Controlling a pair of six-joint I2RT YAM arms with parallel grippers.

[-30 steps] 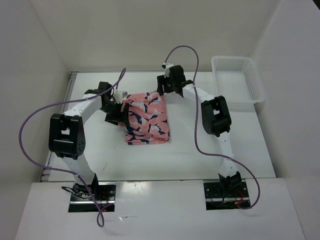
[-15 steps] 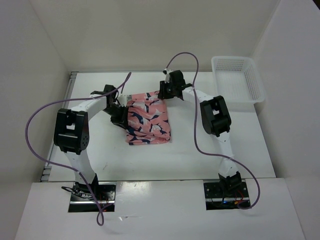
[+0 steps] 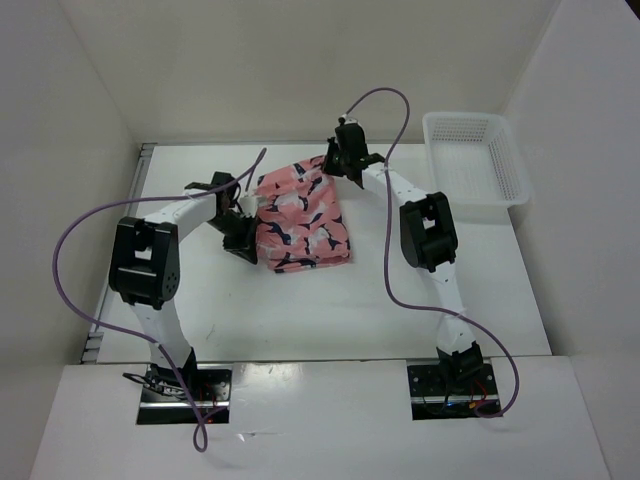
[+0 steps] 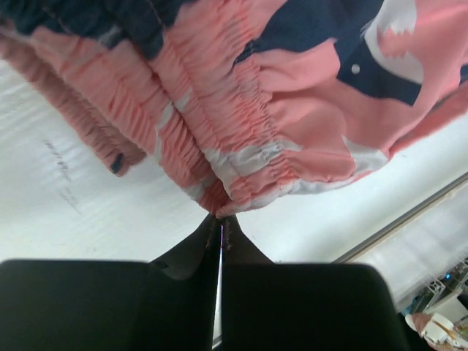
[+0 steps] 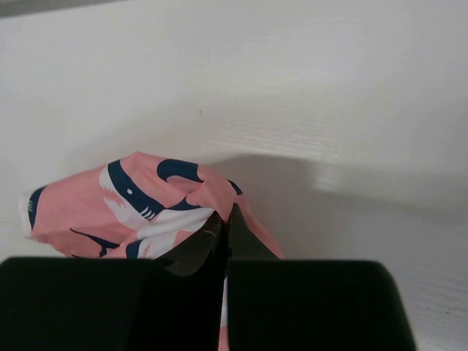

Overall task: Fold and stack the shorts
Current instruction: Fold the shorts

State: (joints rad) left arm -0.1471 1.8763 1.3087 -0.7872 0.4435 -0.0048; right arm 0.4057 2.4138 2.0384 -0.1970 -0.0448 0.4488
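The coral-pink shorts (image 3: 305, 215) with navy-and-white shark prints lie bunched at the table's middle, their far edge lifted. My left gripper (image 3: 247, 222) is shut on the gathered waistband (image 4: 219, 164) at the shorts' left side; the fabric pinches into the closed tips (image 4: 219, 217). My right gripper (image 3: 333, 165) is shut on the shorts' far right corner (image 5: 157, 201), with cloth caught between its black fingers (image 5: 241, 238) just above the white table.
A white mesh basket (image 3: 475, 155) stands at the back right of the table. White walls close in the left, back and right sides. Purple cables loop over both arms.
Both grippers closed on the shorts. The far edge has been lifted and the shorts have shifted slightly right and away from the bases.
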